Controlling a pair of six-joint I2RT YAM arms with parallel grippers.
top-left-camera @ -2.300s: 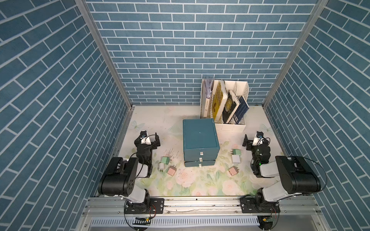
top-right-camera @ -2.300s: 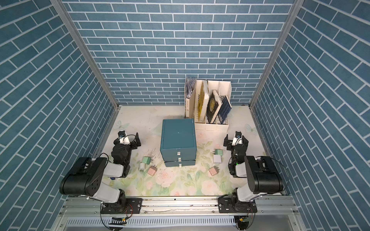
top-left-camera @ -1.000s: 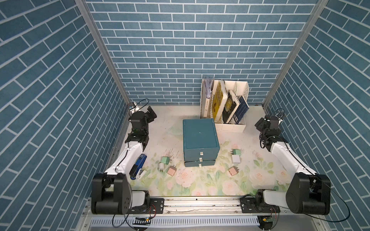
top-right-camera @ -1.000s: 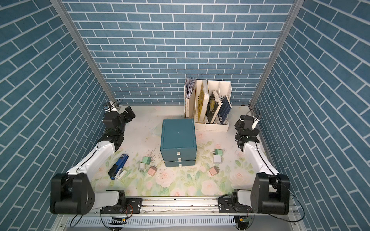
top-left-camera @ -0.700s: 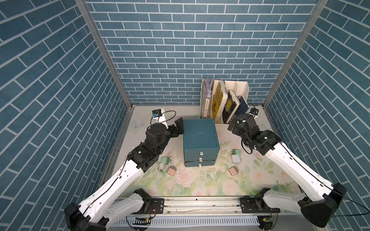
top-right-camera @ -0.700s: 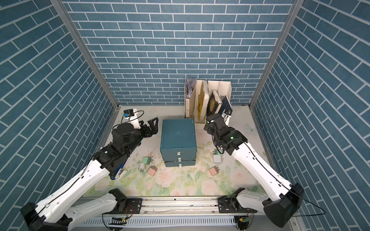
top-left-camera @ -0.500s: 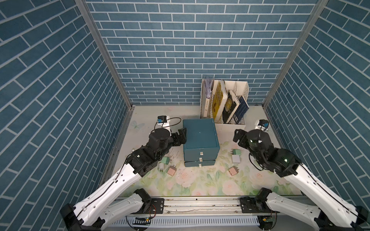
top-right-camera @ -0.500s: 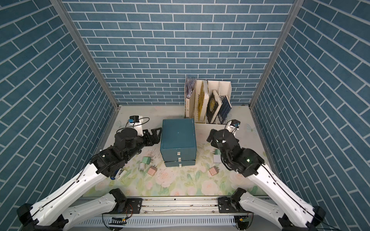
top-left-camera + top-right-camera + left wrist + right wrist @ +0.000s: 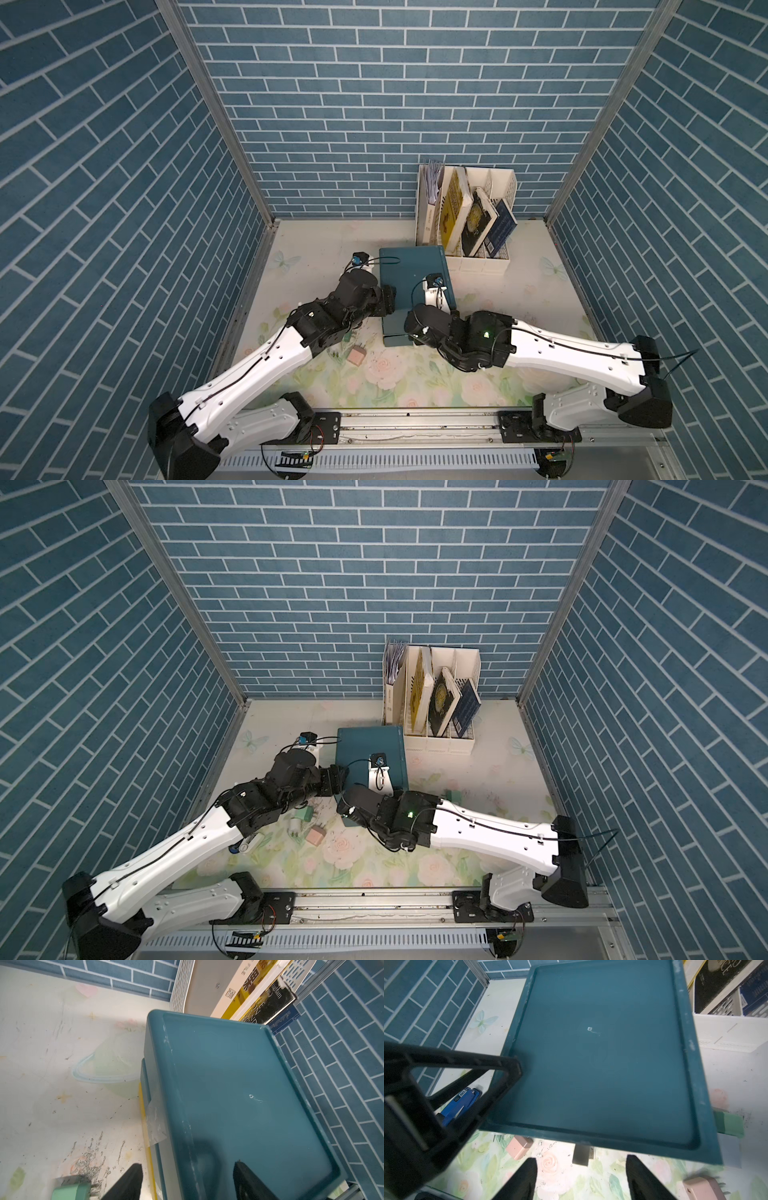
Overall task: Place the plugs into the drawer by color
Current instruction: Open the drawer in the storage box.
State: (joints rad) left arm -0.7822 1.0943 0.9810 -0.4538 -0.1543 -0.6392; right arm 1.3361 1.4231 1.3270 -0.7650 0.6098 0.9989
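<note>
The dark teal drawer stands mid-table, all its drawers pushed in. My left gripper is open and empty, astride the top's left edge near the front corner. My right gripper is open and empty above the mat, just before the drawer's front edge and a handle tab; the wrist hides its fingers in both top views. Left of the drawer lie plugs: pink, mint green, white. To its right lie a mint green, a white and a pink.
A white file rack of books stands right behind the drawer. A blue stapler-like object lies at the front left, partly under my left arm. Brick walls close in three sides.
My right arm swung left, from the drawer's right side to above its front. My left arm moved right, over the drawer's left edge. Both pairs of jaws have narrowed.
</note>
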